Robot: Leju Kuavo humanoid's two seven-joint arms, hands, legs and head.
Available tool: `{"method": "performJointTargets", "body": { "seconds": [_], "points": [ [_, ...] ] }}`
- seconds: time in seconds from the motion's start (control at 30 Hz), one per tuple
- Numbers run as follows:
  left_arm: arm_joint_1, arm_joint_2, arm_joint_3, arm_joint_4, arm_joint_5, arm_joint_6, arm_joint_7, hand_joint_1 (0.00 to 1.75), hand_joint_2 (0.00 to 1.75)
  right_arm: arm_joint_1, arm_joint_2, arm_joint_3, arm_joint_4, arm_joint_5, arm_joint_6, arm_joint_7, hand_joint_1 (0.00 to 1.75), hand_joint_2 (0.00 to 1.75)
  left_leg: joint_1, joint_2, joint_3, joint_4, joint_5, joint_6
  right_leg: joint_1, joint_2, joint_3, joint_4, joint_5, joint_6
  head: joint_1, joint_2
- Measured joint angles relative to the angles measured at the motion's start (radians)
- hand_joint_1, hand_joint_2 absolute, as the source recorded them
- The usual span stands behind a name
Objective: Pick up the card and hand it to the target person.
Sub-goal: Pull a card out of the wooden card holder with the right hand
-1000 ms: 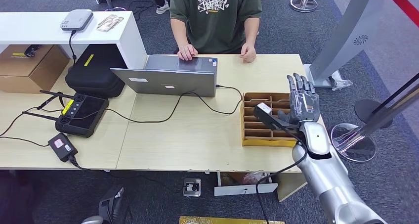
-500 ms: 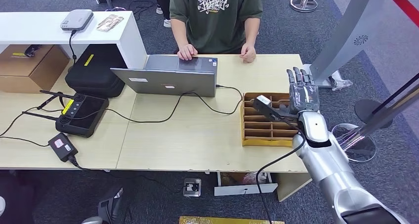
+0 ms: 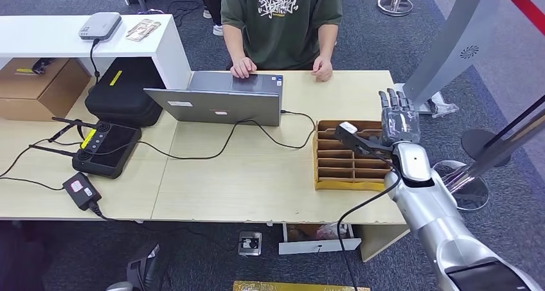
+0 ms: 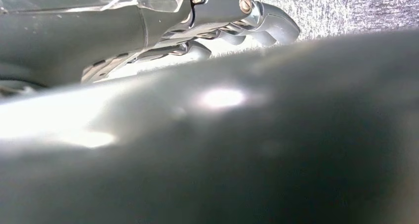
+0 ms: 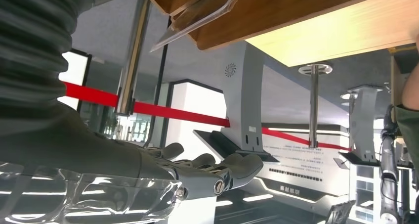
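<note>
1. While the right hand (image 3: 398,121) hovers over the far right end of the cardboard tray (image 3: 347,185), its fingers (image 3: 393,101) stand straight and slightly apart, pointing away from the robot, and it holds nothing.
2. Seen from the right wrist view, the same fingers (image 5: 217,174) are stretched out flat with nothing between them.
3. Just to the hand's left and below it lie the tray's divided compartments. The card cannot be made out among them from the head view.
4. Close to the hand in the right wrist view, a thin clear sheet (image 5: 197,11) sticks out at the tray's brown edge. Whether this is the card cannot be told.
5. Well beyond the hand and to its left, a person (image 3: 281,15) stands at the table's (image 3: 257,169) far side, one hand on a laptop (image 3: 218,101) and the other on the tabletop.
6. In the left wrist view the left hand (image 4: 237,21) hangs over grey carpet. Its fingers lie close together, and it is fully open.
</note>
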Motion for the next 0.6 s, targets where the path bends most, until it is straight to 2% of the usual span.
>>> {"method": "performJointTargets", "body": {
  "seconds": [0.2, 0.33, 0.43, 0.47, 0.57, 0.6],
  "points": [
    [0.0, 0.0, -0.007, 0.0, 0.0, 0.0, 0.0, 0.0, 0.0, 0.011, -0.006, 0.0, -0.006, -0.004, 0.008, -0.004, 0.22, 1.75, 0.0, 0.0, 0.0, 0.0, 0.0, 0.0, 0.0, 0.0, 0.0, 0.0, 0.0, 0.0, 0.0, 0.0],
    [0.0, 0.0, -0.011, 0.0, 0.0, 0.0, 0.0, 0.0, 0.0, 0.024, -0.011, 0.0, -0.028, -0.004, 0.013, -0.005, 0.24, 1.75, 0.0, 0.0, 0.0, 0.0, 0.0, 0.0, 0.0, 0.0, 0.0, 0.0, 0.0, 0.0, 0.0, 0.0],
    [0.0, 0.0, -0.013, 0.0, 0.0, 0.0, 0.0, 0.0, 0.0, 0.033, -0.014, 0.001, -0.045, -0.004, 0.02, -0.005, 0.72, 1.75, 0.0, 0.0, 0.0, 0.0, 0.0, 0.0, 0.0, 0.0, 0.0, 0.0, 0.0, 0.0, 0.0, 0.0],
    [0.0, 0.0, -0.014, 0.0, 0.0, 0.0, 0.0, 0.0, 0.0, 0.035, -0.014, 0.001, -0.05, -0.004, 0.022, -0.005, 0.79, 1.75, 0.0, 0.0, 0.0, 0.0, 0.0, 0.0, 0.0, 0.0, 0.0, 0.0, 0.0, 0.0, 0.0, 0.0],
    [0.0, 0.0, -0.018, 0.0, 0.0, 0.0, 0.0, 0.0, 0.0, 0.038, -0.016, 0.002, -0.061, -0.008, 0.034, -0.002, 0.62, 1.75, 0.0, 0.0, 0.0, 0.0, 0.0, 0.0, 0.0, 0.0, 0.0, 0.0, 0.0, 0.0, 0.0, 0.0],
    [0.0, 0.0, -0.019, 0.0, 0.0, 0.0, 0.0, 0.0, 0.0, 0.039, -0.017, 0.002, -0.065, -0.01, 0.039, 0.001, 0.62, 1.75, 0.0, 0.0, 0.0, 0.0, 0.0, 0.0, 0.0, 0.0, 0.0, 0.0, 0.0, 0.0, 0.0, 0.0]
  ]
}}
